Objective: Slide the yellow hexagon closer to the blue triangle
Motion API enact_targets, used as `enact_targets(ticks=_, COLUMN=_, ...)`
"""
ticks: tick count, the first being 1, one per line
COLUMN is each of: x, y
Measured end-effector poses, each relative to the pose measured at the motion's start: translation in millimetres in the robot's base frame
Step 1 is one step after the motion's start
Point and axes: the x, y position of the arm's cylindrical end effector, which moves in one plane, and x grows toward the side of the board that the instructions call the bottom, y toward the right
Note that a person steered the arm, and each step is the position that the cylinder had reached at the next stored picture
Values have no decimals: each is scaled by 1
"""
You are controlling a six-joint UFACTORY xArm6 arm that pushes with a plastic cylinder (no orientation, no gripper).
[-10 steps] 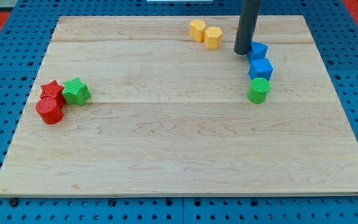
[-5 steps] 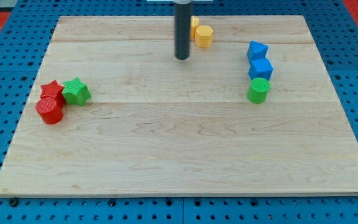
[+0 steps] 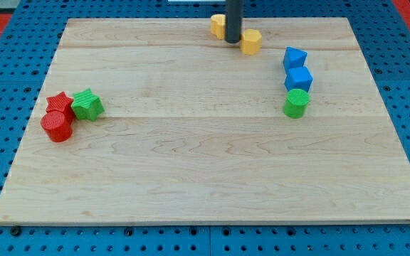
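The yellow hexagon [image 3: 251, 41] sits near the board's top edge, a little right of centre. My tip [image 3: 233, 40] stands just left of it, touching or nearly touching it. The rod partly hides a second yellow block [image 3: 218, 25] on its left, whose shape I cannot make out. The blue triangle [image 3: 295, 57] lies to the right of the hexagon, with a gap between them.
A blue cube [image 3: 299, 77] and a green cylinder [image 3: 296, 103] stand in a column below the blue triangle. At the left a red star [image 3: 59, 102], a red cylinder [image 3: 57, 126] and a green star [image 3: 87, 104] cluster together on the wooden board [image 3: 205, 178].
My tip swung from beside the blue triangle to the left, then came back up between the two yellow blocks. The yellow hexagon has shifted right, toward the blue triangle.
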Motion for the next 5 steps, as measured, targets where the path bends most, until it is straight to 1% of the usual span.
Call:
enact_targets(ticks=1, x=4, y=33)
enact_targets(ticks=2, x=4, y=39)
enact_targets(ticks=3, x=16, y=12)
enact_targets(ticks=4, x=28, y=7)
enact_targets(ticks=5, x=50, y=32)
